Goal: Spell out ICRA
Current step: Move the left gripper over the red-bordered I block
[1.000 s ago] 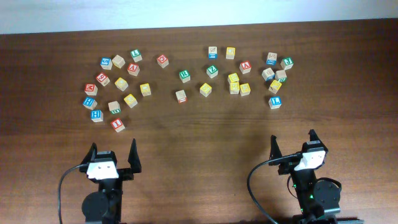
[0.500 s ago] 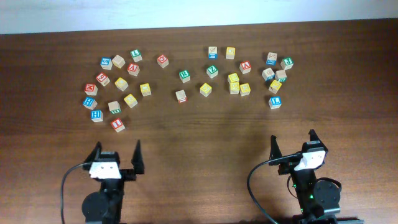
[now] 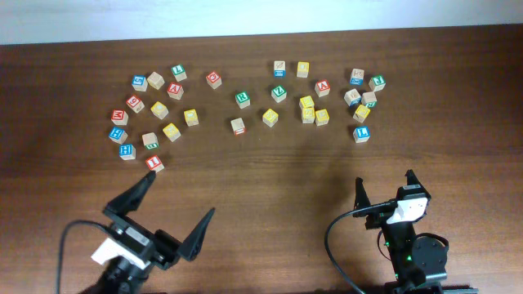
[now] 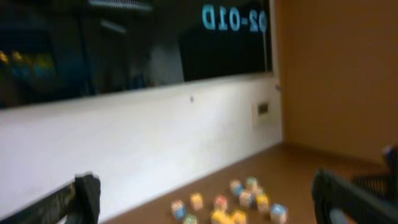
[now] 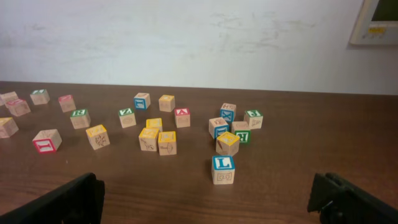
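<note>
Letter blocks [image 3: 238, 126] lay scattered across the far half of the dark wooden table [image 3: 270, 184].
Left gripper [image 3: 181, 193], high above the table, and right gripper [image 3: 384, 178] both gaped wide, gripping nothing; a white wall [image 5: 186, 37] stood behind the table.

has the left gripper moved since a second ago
Yes. The left gripper has swung and tilted to the right; it is now high above the table, well above where it was before.
</note>
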Robot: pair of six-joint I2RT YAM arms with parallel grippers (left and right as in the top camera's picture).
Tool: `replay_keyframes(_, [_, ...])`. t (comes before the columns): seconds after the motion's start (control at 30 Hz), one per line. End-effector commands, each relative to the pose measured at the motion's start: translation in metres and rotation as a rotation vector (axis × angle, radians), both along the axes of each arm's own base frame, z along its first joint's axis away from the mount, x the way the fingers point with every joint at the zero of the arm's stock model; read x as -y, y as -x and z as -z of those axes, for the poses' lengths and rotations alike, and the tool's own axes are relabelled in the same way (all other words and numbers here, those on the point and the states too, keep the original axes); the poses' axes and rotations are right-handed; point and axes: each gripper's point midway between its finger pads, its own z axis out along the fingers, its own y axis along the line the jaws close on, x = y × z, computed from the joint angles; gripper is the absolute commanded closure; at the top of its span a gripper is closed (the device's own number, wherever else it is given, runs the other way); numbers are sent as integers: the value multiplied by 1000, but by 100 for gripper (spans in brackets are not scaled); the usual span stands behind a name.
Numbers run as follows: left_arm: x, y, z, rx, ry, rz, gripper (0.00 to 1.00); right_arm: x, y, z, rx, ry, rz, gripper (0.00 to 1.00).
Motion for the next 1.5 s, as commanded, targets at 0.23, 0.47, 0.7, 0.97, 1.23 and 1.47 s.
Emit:
replay_keyframes(0.23, [46, 15, -93, 9, -124, 354, 1, 0, 0, 3, -5, 5, 2, 2])
replay_keyframes(0.47, [54, -45, -71, -491, -136, 450, 1, 0, 0, 3, -5, 5, 2, 2])
replay_keyframes(0.7, [6, -125, -46, -725, 7, 6, 1, 0, 0, 3, -4, 5, 2, 2])
replay_keyframes(0.97, [-44, -173, 60, -1126, -136, -403, 1, 0, 0, 3, -5, 5, 2, 2])
replay_keyframes(1.23, [-18, -193, 111, -1318, -84, -290, 1, 0, 0, 3, -5, 5, 2, 2])
replay_keyframes(1.47, [5, -198, 155, -1453, -122, -286, 1, 0, 0, 3, -4, 5, 2, 2])
